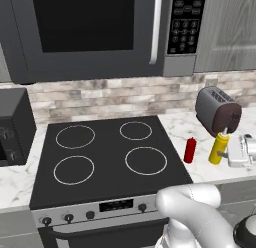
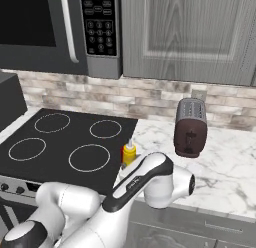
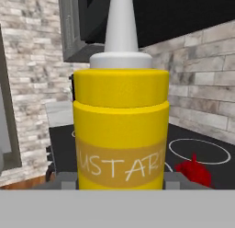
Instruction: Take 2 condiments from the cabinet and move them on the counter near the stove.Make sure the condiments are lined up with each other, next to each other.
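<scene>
We see the yellow bottle upright over the counter right of the stove, fingers closed on it (release pending), just beside the red bottle; we judge both moved, only bringing the yellow one closer, setting it down and letting go left.

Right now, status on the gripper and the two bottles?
Gripper shut on yellow bottle, upright over counter right of stove. Red bottle stands beside it, apart. Toaster close behind.
</scene>
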You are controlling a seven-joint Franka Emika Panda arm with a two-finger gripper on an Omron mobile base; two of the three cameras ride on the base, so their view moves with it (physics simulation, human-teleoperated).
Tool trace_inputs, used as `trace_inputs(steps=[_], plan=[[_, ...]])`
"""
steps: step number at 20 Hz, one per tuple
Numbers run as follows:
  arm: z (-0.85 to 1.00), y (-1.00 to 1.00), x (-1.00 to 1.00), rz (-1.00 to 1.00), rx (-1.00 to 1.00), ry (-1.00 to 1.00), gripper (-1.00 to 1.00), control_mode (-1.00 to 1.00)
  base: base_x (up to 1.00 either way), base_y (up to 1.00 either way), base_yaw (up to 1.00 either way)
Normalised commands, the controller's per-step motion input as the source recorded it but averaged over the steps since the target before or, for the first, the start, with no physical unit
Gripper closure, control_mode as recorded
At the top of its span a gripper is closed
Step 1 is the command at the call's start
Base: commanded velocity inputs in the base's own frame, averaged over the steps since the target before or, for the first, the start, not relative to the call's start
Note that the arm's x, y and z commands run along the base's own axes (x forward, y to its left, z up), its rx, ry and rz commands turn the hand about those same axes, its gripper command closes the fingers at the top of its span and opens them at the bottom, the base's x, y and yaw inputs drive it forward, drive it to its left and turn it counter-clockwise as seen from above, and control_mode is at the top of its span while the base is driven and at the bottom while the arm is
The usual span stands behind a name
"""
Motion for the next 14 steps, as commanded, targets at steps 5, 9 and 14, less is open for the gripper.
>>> trace_inputs(steps=[5, 9, 14], plan=[[-0.30, 0.00, 0.27, 0.00, 0.00, 0.00, 1.00, -1.00, 0.00, 0.00, 0.00], [-0.25, 0.00, 0.21, 0.00, 0.00, 0.00, 1.00, -1.00, 0.00, 0.00, 0.00], [-0.26, 0.00, 0.22, 0.00, 0.00, 0.00, 1.00, -1.00, 0.00, 0.00, 0.00]])
